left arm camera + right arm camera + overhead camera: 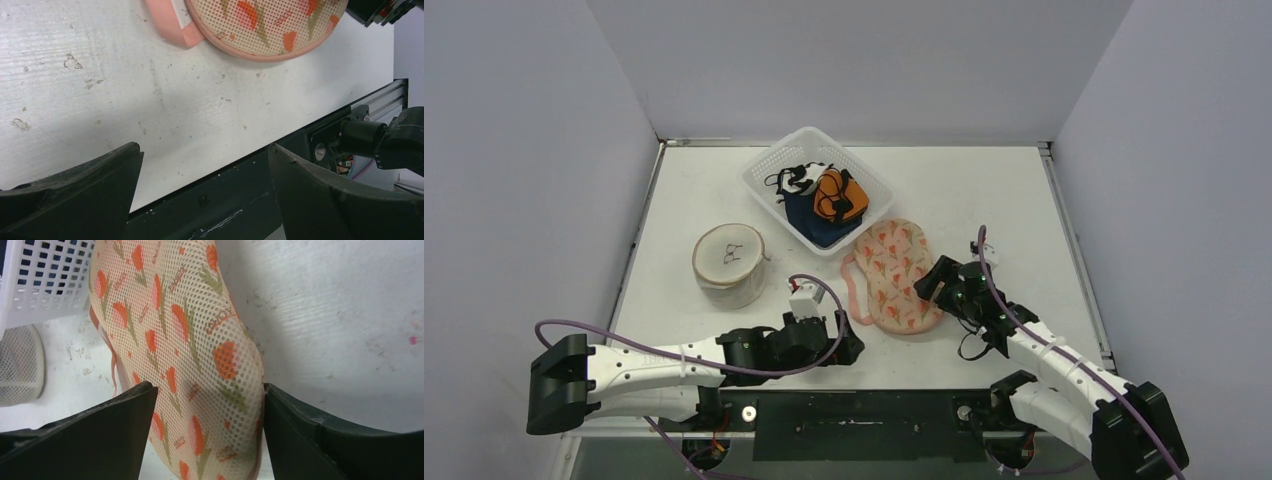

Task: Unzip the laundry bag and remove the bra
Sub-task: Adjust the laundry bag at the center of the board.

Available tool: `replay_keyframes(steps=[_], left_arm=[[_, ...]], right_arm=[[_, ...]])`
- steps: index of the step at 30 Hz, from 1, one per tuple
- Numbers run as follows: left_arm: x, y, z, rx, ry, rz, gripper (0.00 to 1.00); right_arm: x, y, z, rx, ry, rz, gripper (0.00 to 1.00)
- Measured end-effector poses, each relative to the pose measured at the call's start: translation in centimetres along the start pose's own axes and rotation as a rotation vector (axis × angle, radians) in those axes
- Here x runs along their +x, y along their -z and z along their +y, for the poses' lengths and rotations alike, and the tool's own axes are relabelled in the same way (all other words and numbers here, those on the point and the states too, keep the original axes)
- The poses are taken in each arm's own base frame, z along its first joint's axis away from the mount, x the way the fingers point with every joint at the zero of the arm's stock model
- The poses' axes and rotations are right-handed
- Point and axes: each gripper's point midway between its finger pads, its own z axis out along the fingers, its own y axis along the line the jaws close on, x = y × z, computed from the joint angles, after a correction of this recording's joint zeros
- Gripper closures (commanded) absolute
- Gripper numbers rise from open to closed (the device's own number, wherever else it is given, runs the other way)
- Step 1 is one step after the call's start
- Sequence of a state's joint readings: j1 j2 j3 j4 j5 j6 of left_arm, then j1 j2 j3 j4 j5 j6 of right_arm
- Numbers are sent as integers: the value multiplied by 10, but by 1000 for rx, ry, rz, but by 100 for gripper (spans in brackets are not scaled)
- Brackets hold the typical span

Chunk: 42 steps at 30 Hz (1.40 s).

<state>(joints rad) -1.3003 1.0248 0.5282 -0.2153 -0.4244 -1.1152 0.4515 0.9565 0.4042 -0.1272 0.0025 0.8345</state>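
Note:
The laundry bag (894, 275) is a flat oval mesh pouch with orange flowers and pink trim, lying on the white table. A pink strap (856, 290) loops out along its left side. The bra is in the white basket. My right gripper (931, 287) is open at the bag's right near edge. In the right wrist view the bag (175, 330) fills the gap between my open fingers (210, 395), its trim against the right finger (320, 430). My left gripper (854, 350) is open and empty over the table's near edge (205, 155), short of the bag (265, 20).
A white slotted basket (774, 155) with dark blue, orange and white clothes stands behind the bag, touching its far end. A round white mesh container (729, 265) stands at the left. The black front rail (300, 135) runs under my left gripper.

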Motion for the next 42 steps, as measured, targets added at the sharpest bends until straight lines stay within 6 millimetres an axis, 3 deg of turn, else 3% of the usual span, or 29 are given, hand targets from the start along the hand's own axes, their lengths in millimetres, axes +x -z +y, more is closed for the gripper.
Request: replay_keyframes(steps=[2, 6, 8, 10, 14, 17, 21, 25, 27, 32, 35, 38, 42], left_arm=[[0, 0, 0, 0, -1, -3, 3], [-1, 0, 0, -4, 0, -11, 3], [-2, 0, 0, -4, -1, -14, 3], [-2, 2, 1, -5, 0, -18, 3], [-11, 11, 2, 0, 13, -47, 3], [-19, 20, 2, 8, 35, -77, 4], [-28, 31, 2, 22, 63, -107, 4], [-29, 33, 2, 24, 78, -113, 4], [-28, 30, 2, 21, 85, -110, 4], [-19, 10, -6, 30, 126, -110, 4], [-12, -8, -11, 26, 172, -106, 4], [-6, -27, -15, 22, 218, -89, 4], [0, -55, -7, -14, 278, -57, 0]], right_arm=[[9, -1, 0, -28, -6, 20, 40], [42, 4, 5, -85, -32, 74, 40], [63, 12, 19, -145, -34, 104, 35], [86, 22, 38, -214, -29, 141, 19], [127, 41, 71, -278, 52, 215, 1], [134, 54, 97, -288, 123, 209, 7], [99, 74, 119, -292, 136, 94, 9], [51, 93, 120, -269, 143, -36, 9], [18, 93, 112, -229, 131, -111, 9], [-55, 62, 69, -69, 48, -263, 7], [-87, 33, 34, -1, -38, -310, 6], [-94, 2, 4, 54, -86, -286, 5], [-93, -33, -12, 69, -106, -234, 6]])
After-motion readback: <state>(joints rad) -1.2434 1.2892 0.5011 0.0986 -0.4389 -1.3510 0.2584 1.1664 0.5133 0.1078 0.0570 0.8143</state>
